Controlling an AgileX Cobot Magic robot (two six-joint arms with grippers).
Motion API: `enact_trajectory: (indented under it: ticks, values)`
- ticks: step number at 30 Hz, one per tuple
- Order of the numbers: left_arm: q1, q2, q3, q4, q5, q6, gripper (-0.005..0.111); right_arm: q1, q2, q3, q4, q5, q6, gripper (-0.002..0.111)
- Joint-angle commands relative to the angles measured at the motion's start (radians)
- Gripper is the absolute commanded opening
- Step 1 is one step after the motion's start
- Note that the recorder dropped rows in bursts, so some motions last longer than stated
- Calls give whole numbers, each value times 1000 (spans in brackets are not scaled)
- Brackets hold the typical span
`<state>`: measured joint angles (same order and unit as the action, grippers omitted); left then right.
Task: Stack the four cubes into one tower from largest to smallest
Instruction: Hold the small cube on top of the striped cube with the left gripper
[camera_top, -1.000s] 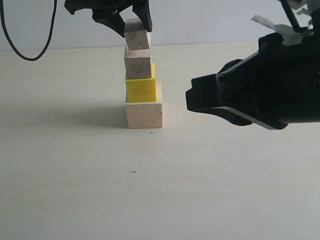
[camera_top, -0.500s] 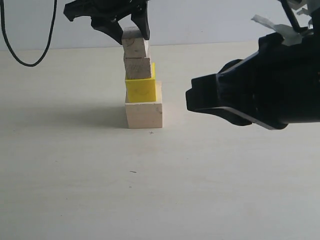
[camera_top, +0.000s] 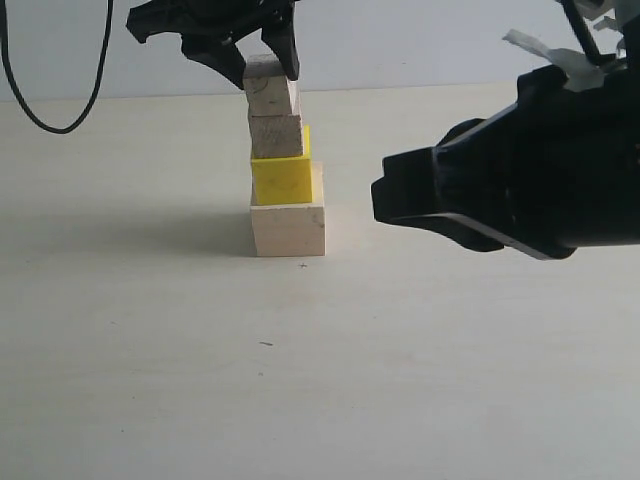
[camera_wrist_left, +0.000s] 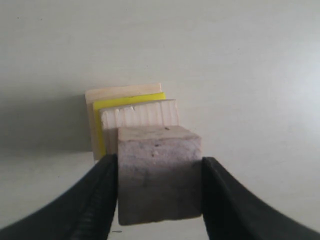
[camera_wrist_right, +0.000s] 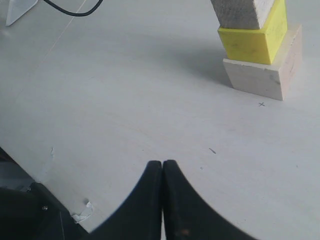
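Since 1 s ago smallest cube (camera_top: 270, 93) is lowered onto 3rd cube (camera_top: 276, 136); still pinched by L gripper (camera_top: 268, 68), so only release is left. R gripper (camera_wrist_right: 163, 170) is pressed together.

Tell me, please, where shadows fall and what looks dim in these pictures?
Exterior view: the tower throws a soft shadow leftward on the table; the right gripper is a featureless dark mass. Left wrist view: the smallest cube looks grey, shaded.

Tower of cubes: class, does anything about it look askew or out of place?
Yes: the cubes are not centred. The yellow cube, third cube and smallest cube all line up along the largest cube's left edge in the exterior view, leaving a stepped right side.
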<state>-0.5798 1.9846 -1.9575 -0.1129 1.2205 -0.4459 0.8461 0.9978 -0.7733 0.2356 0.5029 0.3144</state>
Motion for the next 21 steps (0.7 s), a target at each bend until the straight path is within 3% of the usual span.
enact_trajectory:
  ticks: [1, 21]
  values:
    - [-4, -7, 5, -3, 1, -25, 0, -5, -7, 6, -10, -1, 1, 0]
    - [-4, -21, 3, -3, -1, -32, 0, -5, -7, 6, -10, -1, 1, 0]
